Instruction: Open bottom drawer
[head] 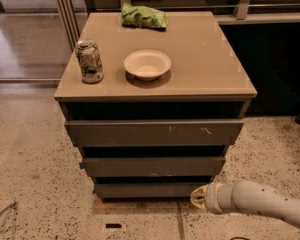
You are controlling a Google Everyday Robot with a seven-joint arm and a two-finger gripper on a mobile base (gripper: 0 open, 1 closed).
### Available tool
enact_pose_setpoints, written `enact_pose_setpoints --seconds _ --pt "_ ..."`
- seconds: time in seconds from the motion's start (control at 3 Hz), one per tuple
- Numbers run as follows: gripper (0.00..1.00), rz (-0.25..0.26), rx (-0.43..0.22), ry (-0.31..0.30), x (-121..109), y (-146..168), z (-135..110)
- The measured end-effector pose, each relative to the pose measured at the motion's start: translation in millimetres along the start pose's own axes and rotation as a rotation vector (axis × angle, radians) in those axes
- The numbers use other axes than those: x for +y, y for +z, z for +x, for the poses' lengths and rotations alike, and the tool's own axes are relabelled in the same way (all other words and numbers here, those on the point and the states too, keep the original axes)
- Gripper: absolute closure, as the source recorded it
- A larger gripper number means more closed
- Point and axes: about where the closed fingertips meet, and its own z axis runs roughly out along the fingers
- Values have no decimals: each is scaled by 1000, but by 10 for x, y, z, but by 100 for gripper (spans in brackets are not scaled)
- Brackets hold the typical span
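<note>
The bottom drawer (145, 189) is the lowest, narrowest dark grey-brown front of the cabinet's three stacked fronts, near the floor. A dark gap shows above it. My gripper (197, 197) comes in from the lower right on a white arm. Its tip sits at the drawer's right end, just below and in front of that corner.
The mid-sized front (152, 166) and the widest front with pale scratches (155, 133) sit above. On the cabinet top (210, 64) stand a can (89, 61), a white bowl (147, 64) and a green bag (143, 17). Speckled floor (30, 174) surrounds the cabinet.
</note>
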Motion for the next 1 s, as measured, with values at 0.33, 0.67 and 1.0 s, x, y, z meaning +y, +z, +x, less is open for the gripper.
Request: enact_pose_setpoints --seconds 0.33,0.67,1.0 --pt "100 -2 -12 19 57 678 378" --pt "87 -37 -34 61 285 1026 493" --pt "63 -37 -35 61 288 1027 493"
